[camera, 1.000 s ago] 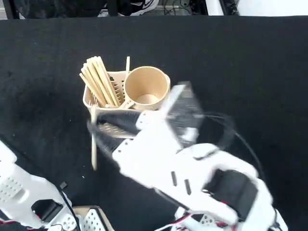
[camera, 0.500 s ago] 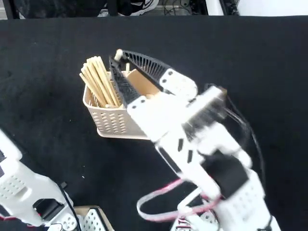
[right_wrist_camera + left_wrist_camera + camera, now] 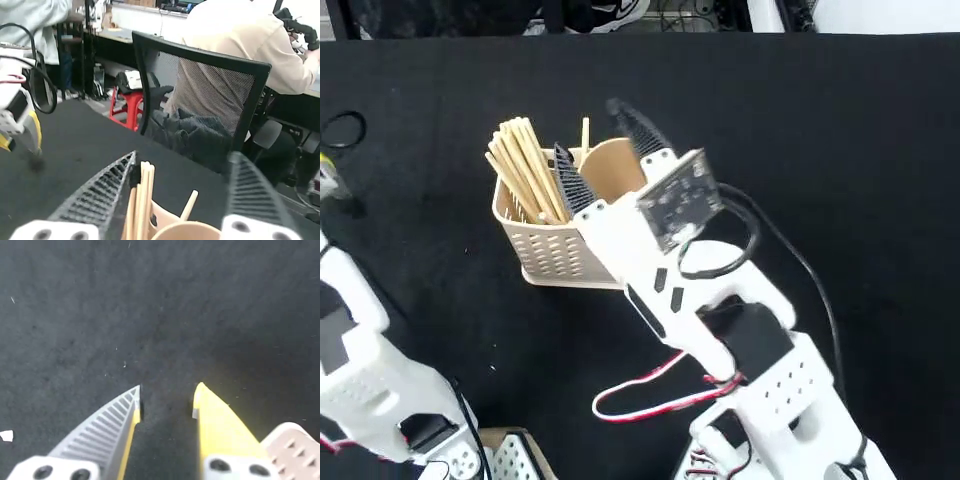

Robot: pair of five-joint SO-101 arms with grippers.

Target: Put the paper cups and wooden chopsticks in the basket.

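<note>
R gripper [image 3: 592, 138] hangs over basket [image 3: 558, 258], jaws wide open, nothing held. Paper cups stand in basket, below and between the jaws. Chopsticks [image 3: 525, 168] stand bundled in basket beside cups, leaning outward. L gripper [image 3: 169, 389] is over bare tabletop [image 3: 840, 130], well apart from basket, jaws part-open, empty.

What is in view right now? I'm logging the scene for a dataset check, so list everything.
basket: one, cream, on the table left of centre.
wooden chopsticks: a bundle, count unclear, pale wood, standing in the basket's left part.
paper cups: several, nested in one stack, tan, in the basket's right part.
table: one, black.
chair: one, black mesh, beyond the table.
right gripper: open, black fingers, above the basket.
left gripper: open, one yellow and one grey finger, over bare table.
</note>
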